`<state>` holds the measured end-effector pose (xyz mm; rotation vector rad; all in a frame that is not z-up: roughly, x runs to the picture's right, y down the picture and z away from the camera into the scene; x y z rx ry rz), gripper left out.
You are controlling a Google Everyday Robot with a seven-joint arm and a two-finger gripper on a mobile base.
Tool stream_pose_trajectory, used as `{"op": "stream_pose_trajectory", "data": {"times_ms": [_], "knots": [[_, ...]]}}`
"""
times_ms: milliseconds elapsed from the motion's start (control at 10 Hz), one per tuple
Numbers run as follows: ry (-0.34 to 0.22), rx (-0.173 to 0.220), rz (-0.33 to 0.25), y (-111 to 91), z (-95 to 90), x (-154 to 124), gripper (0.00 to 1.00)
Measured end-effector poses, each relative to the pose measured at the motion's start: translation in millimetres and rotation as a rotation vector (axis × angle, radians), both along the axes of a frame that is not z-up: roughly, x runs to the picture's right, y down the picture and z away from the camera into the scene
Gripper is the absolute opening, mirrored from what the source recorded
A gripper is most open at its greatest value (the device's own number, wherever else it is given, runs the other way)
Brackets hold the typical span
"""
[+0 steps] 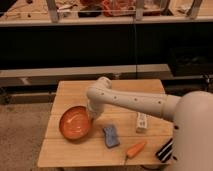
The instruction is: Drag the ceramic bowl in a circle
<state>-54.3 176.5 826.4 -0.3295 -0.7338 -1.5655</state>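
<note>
Two things worry me most from where I am: the ceramic bowl sliding off the wooden table, and my contact with it slipping. It lies on the left part of the tabletop, close to the left edge and not far from the front one, so I judge that a circle swung too wide on that side would push it over. Its glaze is glossy, so a light hold at the rim would probably skid loose partway round and leave it behind. On its other side a blue sponge lies just beside the bowl toward the front, and a sweep that way would likely shove it toward the carrot further on. The white box and the dark object at the front right corner are well apart and should be safe. My arm reaches in from the right across the middle of the table, bends at the elbow, and turns down toward the bowl's right rim, where my gripper is. It is shut, but whether it is pinching the rim I cannot tell, since my own wrist hides it.
</note>
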Motion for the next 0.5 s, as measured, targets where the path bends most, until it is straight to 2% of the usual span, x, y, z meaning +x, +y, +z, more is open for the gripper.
{"op": "stream_pose_trajectory", "data": {"times_ms": [200, 500], "knots": [[0.035, -0.004, 0.035, 17.1, -17.3, 26.5, 0.0], [0.04, 0.0, 0.026, 52.1, -55.4, 34.3, 0.0]]}}
